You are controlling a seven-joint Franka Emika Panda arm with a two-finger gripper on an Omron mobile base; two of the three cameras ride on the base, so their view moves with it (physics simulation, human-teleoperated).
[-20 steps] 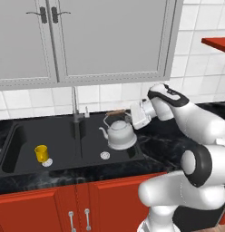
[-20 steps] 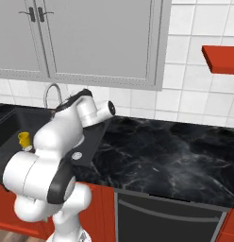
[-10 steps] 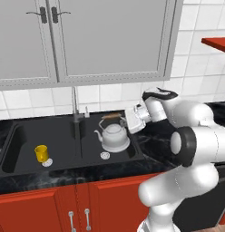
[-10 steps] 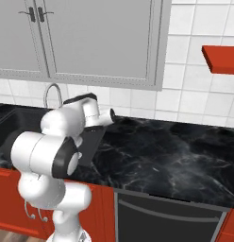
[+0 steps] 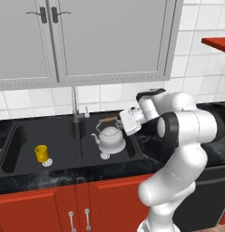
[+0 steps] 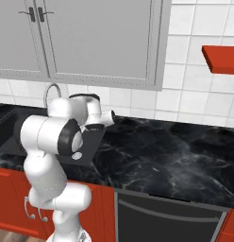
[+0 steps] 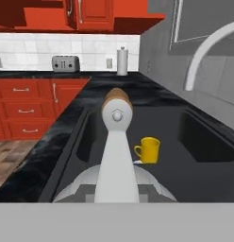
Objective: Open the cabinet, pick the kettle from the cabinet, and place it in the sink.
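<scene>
Kettle sits low in the sink's right basin, yellow cup in the left. End effector is narrow, apparently clamped on the kettle handle's right end; fingertips hidden. Hand view: handle blocks most of the kettle body. Arm hides the kettle in right base view.

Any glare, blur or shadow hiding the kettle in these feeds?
Left base view: sharp, evenly lit, kettle stands out pale against the black sink. Hand view: no blur, but the kettle's handle looms large up close, with the yellow cup beyond. Right base view: no glare on the counter.
</scene>
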